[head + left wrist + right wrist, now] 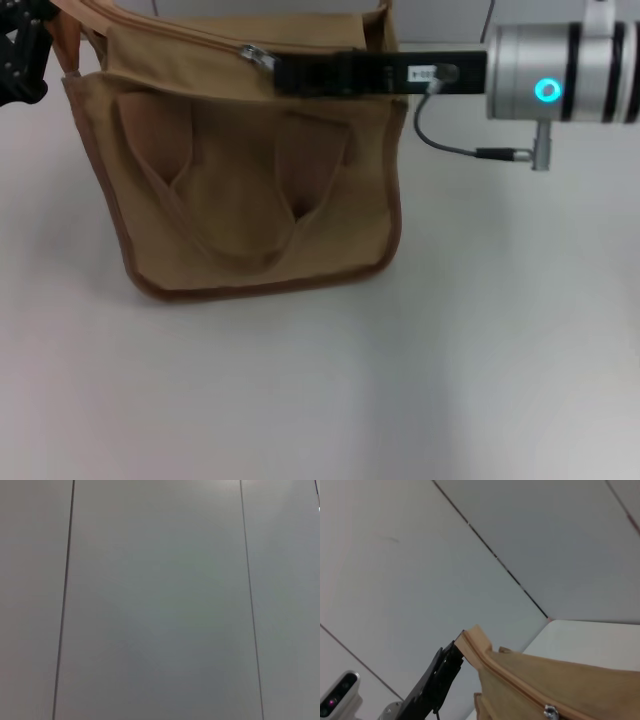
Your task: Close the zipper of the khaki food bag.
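The khaki food bag [250, 190] stands on the white tabletop [450, 380], front pocket and one loop handle facing the robot. The right gripper [278, 72] reaches in level across the bag's top panel, its black fingers ending right at the small silver slider [256, 55] of the zipper [190, 42]. The slider sits just past the fingertips, touching or nearly so; whether the fingers are pinched on the pull tab or merely set against it cannot be told here. In the right wrist view the slider [550, 712] shows on the bag's top seam, and farther off the left gripper [451, 666] appears clamped on the bag's far upper corner, holding that end up; in the head view the left gripper [22, 55] sits at that same corner.

As a judgement, the closing is partway: the slider lies roughly mid-span, well away from the corner held by the left gripper. The stretch of zipper on the right gripper's side, away from the left gripper, is left to run
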`<action>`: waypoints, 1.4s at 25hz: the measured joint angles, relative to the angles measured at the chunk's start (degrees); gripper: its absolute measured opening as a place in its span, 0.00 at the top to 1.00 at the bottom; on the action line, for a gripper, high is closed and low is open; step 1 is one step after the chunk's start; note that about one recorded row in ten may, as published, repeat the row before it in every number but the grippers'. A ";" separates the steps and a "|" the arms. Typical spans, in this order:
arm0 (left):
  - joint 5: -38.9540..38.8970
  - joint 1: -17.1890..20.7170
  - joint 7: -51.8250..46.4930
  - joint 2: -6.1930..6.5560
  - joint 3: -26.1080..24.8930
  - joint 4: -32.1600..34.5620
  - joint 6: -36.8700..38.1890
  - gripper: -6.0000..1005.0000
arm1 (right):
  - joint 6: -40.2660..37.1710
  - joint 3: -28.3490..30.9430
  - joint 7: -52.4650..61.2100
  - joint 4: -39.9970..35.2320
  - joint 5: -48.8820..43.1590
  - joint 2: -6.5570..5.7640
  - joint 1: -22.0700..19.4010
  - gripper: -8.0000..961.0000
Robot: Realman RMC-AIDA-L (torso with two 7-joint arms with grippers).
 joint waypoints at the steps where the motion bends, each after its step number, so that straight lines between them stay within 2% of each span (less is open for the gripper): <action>1: 0.00 0.04 -0.01 -0.02 0.00 0.00 -0.10 0.85 | -0.41 0.07 -0.83 -0.36 0.74 -0.07 -1.62 0.98; 19: -0.08 1.01 0.00 -0.04 0.21 -0.71 -0.24 0.85 | -4.61 6.48 -3.60 -0.90 0.72 -0.21 -6.78 0.98; 35: -0.08 1.43 -0.19 -0.04 0.24 -0.79 -0.32 0.84 | -5.39 9.91 -4.38 -0.46 -0.15 -0.46 -7.71 0.99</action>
